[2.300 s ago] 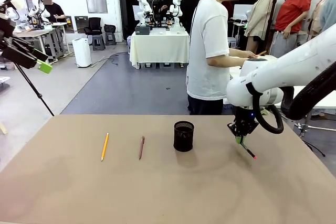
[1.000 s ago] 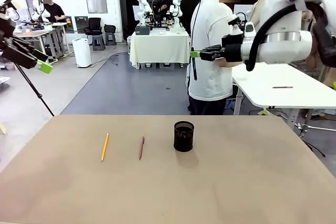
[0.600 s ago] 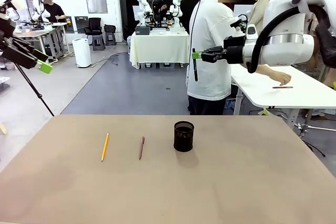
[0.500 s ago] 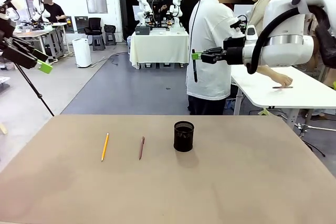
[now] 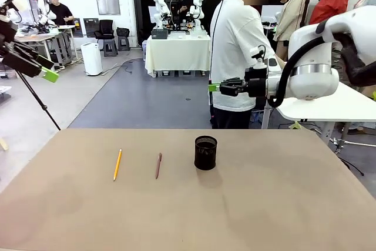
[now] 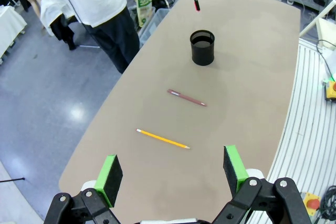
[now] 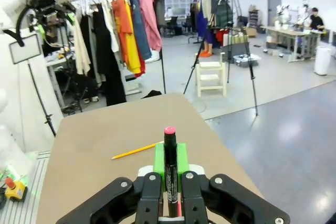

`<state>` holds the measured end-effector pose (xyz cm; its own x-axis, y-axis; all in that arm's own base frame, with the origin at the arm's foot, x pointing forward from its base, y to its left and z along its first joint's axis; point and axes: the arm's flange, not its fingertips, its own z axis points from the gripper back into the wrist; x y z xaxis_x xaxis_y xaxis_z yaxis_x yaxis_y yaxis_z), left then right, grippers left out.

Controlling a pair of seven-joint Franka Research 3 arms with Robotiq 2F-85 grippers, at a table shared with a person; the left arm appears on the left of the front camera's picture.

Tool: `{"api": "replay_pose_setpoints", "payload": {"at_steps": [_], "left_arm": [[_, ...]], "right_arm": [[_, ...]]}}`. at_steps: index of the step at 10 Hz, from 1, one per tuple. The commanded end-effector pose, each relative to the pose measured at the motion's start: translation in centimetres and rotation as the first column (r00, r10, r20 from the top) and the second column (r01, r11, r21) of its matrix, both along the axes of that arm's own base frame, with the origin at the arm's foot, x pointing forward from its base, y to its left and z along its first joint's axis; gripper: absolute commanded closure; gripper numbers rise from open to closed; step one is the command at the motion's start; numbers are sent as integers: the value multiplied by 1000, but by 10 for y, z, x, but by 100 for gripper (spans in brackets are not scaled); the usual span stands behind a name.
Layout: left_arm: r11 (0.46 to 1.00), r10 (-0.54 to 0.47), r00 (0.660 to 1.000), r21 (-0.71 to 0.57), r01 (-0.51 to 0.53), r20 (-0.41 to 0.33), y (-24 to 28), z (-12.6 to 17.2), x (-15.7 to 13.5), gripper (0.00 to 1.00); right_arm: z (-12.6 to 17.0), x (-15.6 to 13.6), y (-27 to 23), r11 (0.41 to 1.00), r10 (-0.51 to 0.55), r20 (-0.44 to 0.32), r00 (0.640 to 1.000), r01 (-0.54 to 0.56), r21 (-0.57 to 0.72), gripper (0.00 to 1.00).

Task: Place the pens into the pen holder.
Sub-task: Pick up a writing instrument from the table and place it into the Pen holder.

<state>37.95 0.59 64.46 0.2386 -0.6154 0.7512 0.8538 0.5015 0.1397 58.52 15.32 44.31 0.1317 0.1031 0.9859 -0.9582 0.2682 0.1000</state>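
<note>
A black marker with a pink tip (image 7: 169,169) is clamped between the fingers of the right gripper (image 5: 214,88), raised well above the black wire-mesh cylindrical pen holder (image 5: 205,153). The yellow-orange pencil (image 5: 117,164) and the reddish-brown pen (image 5: 158,165) are laid on the tan surface (image 5: 264,204) left of the holder. The fingers of the left gripper (image 6: 172,171) are spread apart.

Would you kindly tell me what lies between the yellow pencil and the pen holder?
The reddish-brown pen lies between the yellow pencil and the pen holder, apart from both; the front view shows it.

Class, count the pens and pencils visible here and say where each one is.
3. A yellow pencil lies on the table; a reddish-brown pen lies beside it, nearer the pen holder; a black pink-tipped marker is clamped in the right gripper.
</note>
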Motion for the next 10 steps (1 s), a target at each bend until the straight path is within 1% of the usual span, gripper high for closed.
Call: {"api": "replay_pose_setpoints", "payload": {"at_steps": [1,4,7,10], "left_arm": [[1000,9,1000,-11,-9,-1,-2,1,0,0],[1000,9,1000,-11,-9,-1,-2,1,0,0],[1000,9,1000,-11,-9,-1,-2,1,0,0],[1000,9,1000,-11,-9,-1,-2,1,0,0]], "right_arm": [[-14,-7,8,1000,7,10,1000,-7,11,100],[-46,-17,16,1000,27,-21,999,-27,6,100],[-63,-26,15,999,34,-21,999,-34,-19,100],[-74,-29,16,999,33,-16,999,-33,-32,100]]}}
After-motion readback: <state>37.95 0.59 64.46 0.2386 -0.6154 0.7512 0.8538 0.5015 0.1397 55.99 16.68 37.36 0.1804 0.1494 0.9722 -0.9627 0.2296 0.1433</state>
